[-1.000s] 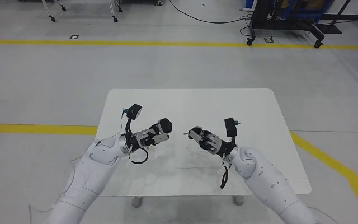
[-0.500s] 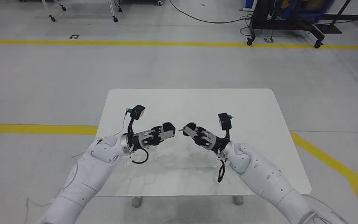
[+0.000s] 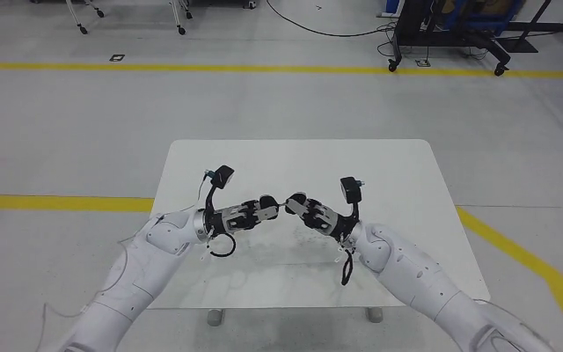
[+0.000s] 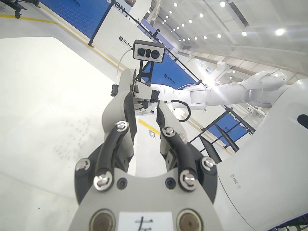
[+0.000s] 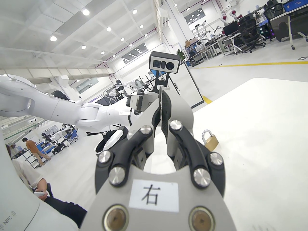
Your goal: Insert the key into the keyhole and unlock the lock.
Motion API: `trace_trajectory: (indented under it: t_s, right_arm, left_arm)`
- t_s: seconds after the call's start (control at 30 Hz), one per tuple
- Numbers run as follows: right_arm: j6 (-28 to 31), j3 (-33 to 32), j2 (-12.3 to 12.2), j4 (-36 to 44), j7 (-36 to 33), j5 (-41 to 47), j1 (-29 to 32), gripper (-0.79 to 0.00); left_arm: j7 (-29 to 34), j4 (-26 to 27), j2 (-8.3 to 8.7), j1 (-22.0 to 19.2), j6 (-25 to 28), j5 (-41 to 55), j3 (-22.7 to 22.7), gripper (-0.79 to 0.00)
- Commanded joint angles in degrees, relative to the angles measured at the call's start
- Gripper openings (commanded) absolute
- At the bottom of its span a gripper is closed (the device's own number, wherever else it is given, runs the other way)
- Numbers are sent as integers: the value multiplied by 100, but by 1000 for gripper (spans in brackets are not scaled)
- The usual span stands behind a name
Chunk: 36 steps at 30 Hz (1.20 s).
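Your right wrist view shows the right hand (image 5: 160, 97) with fingers pressed together, on what you cannot tell, and the padlock (image 5: 210, 141) sitting on the bench (image 5: 264, 121) nearby. Your left wrist view shows the left hand (image 4: 144, 90) spread apart. From above, the hands stand tip to tip.

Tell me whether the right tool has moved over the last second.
Yes. In the top view the right tool has shifted toward the middle of the table, away from its right-hand edge, closing on the left tool.
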<state>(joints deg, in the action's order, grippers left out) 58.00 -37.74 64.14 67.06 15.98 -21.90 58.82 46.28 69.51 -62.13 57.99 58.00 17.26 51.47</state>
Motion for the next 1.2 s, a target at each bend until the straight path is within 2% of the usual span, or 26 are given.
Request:
trace_trajectory:
  t_s: [0.0,0.23,0.53,0.93,1.0,1.03,1.07,1.17]
  right_arm:
    - [0,66,-6,-4,19,30,-38,-785]
    - [0,292,-30,-62,135,106,-180,-785]
    - [0,274,-184,80,691,-155,-128,-785]
    - [0,925,-166,29,475,353,-424,-785]
    - [0,982,-159,2,472,393,-468,-785]
    - [0,1006,-158,-8,476,408,-485,-785]
    - [0,1028,-157,-14,487,426,-497,-785]
    - [0,1088,-157,-28,508,441,-528,-785]
  left_arm:
    - [0,-13,-1,-6,0,-5,-8,-625]
    - [0,-90,-8,-36,0,46,5,-576]
    - [0,-98,-1,-15,0,152,60,-566]
    - [-3,-99,-31,-25,0,1,13,-582]
    - [0,-102,-37,-23,0,4,18,-606]
    - [-1,-105,-40,-21,0,12,19,-653]
    - [0,-111,-42,-22,0,9,24,-785]
    - [0,-116,-52,-21,0,-32,13,-785]
